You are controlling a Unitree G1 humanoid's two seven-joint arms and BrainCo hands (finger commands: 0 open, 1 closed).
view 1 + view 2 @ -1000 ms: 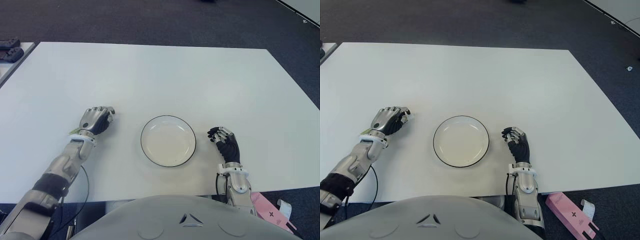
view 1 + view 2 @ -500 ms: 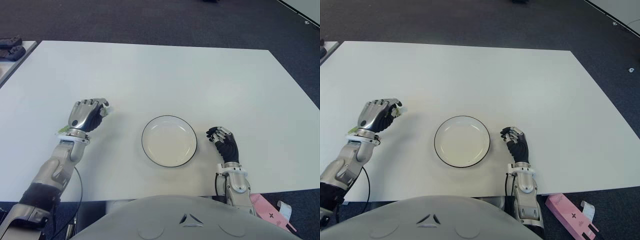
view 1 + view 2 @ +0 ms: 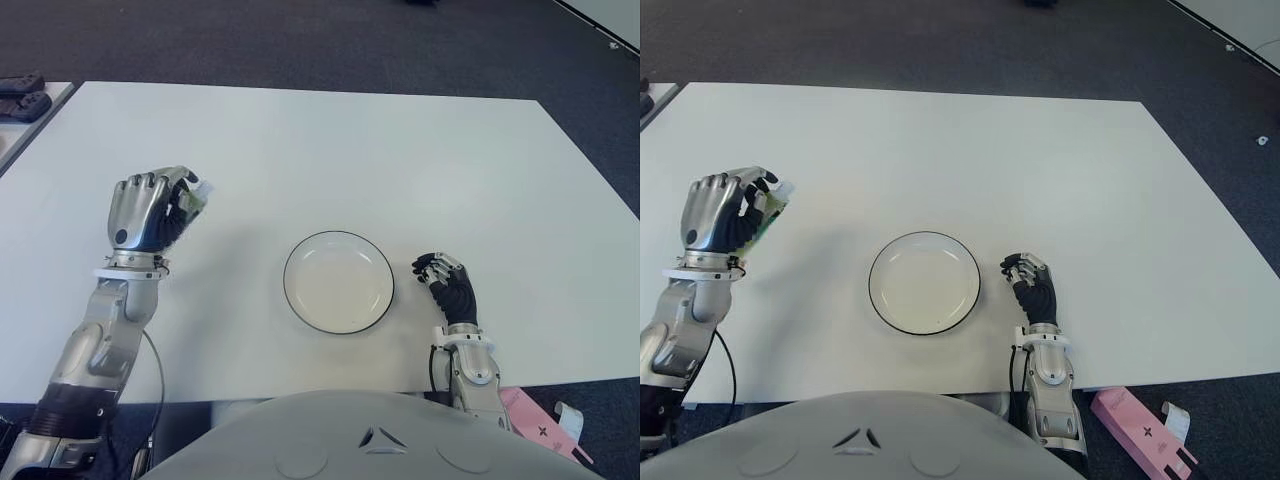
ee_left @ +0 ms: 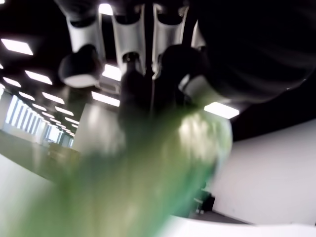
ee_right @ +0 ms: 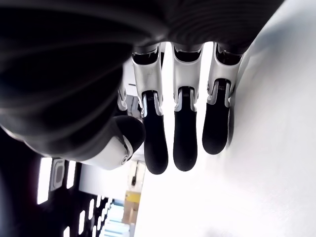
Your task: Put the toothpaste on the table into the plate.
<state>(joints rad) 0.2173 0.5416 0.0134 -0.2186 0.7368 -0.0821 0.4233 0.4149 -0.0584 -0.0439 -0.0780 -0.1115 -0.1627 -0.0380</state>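
Observation:
My left hand [image 3: 150,210] is raised above the left part of the white table [image 3: 400,150], its fingers curled around a green and white toothpaste tube [image 3: 197,196] whose end pokes out past the fingertips. In the left wrist view the tube [image 4: 148,182] fills the palm as a green blur. A white plate [image 3: 338,281] with a dark rim lies empty near the table's front middle, to the right of that hand. My right hand [image 3: 447,285] shows right of the plate, fingers relaxed and holding nothing.
A pink box [image 3: 1140,428] lies on the dark floor off the table's front right corner. Black objects [image 3: 20,95] sit on a neighbouring surface at the far left.
My left hand has lifted off the table with the toothpaste in it, rising almost straight up. The right hand has stayed put.

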